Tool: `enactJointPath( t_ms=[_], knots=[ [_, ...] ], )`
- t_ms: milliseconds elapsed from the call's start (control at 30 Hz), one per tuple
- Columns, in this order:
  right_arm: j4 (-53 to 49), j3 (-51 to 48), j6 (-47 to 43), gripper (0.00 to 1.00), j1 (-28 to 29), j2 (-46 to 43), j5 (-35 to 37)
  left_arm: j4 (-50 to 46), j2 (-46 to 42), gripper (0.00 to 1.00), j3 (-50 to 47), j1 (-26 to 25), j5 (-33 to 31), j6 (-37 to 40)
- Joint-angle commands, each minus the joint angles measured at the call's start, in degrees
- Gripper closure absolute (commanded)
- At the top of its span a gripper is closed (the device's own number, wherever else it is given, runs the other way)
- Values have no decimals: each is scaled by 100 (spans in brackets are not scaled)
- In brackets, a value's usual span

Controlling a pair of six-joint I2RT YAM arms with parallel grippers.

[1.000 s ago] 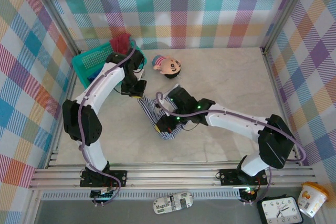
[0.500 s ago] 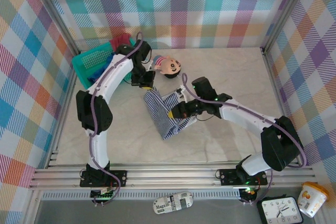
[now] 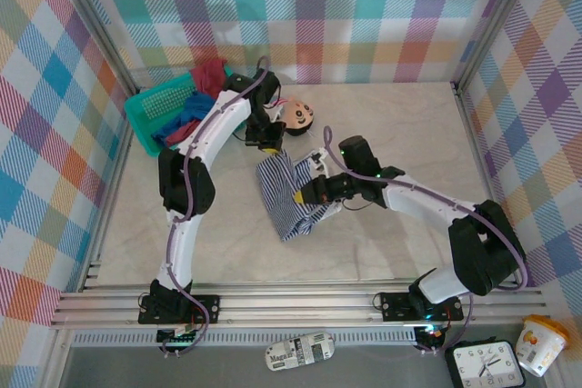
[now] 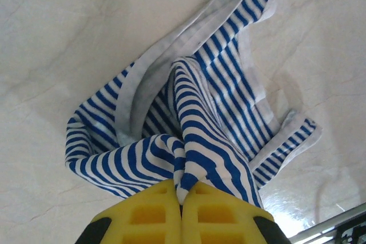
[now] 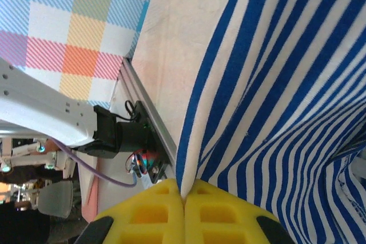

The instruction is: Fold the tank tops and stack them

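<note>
Jaws clenched on striped tank top [image 3: 275, 184] — my left gripper [image 3: 270, 145] pinches edge near doll [image 3: 300, 115], my right gripper [image 3: 304, 195] pinches fold.

The pale marbled table [image 3: 409, 134] in front of me carries 3 things directly: a teal mesh basket [image 3: 150, 106] at its far left corner, a big-headed doll [image 3: 300, 116] lying near the far middle, and the striped tank top [image 3: 282, 199], whose lower end rests mid-table.

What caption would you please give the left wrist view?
Left gripper shut on the striped tank top over the table.
</note>
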Motion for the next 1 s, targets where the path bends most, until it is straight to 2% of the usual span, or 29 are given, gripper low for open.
enactJointPath(
  t_ms=[0, 100, 267, 400, 733, 967],
  knots=[
    [399, 162, 229, 100, 318, 201, -155, -251, -683, 98, -520, 222, -457, 127],
    [585, 311, 343, 100, 669, 411, -124, -161, -1104, 98, -991, 397, -560, 99],
    [690, 459, 331, 100, 745, 550, -79, 52, -1129, 99, -1091, 417, -129, -16],
    [922, 45, 417, 100, 358, 444, -61, 156, -671, 99, -739, 284, 173, -106],
    [1469, -1020, 551, 100, -656, 172, 82, -163, 1015, 99, 1548, -198, 734, -358],
    [1387, -1428, 413, 100, -1019, -56, 395, 452, 1230, 99, 1684, -324, 990, -469]
  ],
)
